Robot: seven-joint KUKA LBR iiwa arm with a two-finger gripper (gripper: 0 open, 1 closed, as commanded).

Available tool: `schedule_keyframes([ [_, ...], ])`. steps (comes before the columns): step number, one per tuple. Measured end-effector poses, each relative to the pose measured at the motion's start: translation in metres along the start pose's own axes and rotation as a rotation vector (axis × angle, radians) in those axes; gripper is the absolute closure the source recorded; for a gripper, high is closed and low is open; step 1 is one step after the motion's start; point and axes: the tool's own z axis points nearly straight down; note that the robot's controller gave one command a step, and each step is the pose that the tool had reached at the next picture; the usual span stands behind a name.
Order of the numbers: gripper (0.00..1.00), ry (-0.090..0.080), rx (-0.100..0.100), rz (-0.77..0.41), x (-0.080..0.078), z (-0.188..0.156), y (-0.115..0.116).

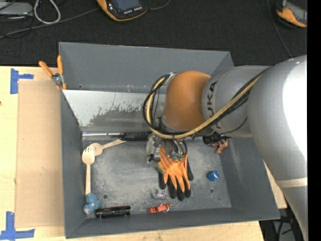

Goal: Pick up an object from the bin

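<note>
Gripper hangs over the orange-and-black glove — wide or narrow, I cannot tell.

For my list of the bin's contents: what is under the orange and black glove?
Around the glove bare bin floor and a few small items show. Anything beneath it is covered; the gripper is over its upper end.

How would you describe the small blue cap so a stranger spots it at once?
Look in the grey bin, right of the orange-and-black glove in its middle. The blue cap lies alone there: small, round, the only blue thing on that side.
</note>
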Motion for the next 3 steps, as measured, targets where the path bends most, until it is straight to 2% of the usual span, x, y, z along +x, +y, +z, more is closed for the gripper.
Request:
schedule_keyframes([
  [1,1.00,0.009,0.001,0.002,0.003,-0.037,-0.001],
  [3,1.00,0.008,0.001,0.006,0.003,-0.110,-0.001],
])
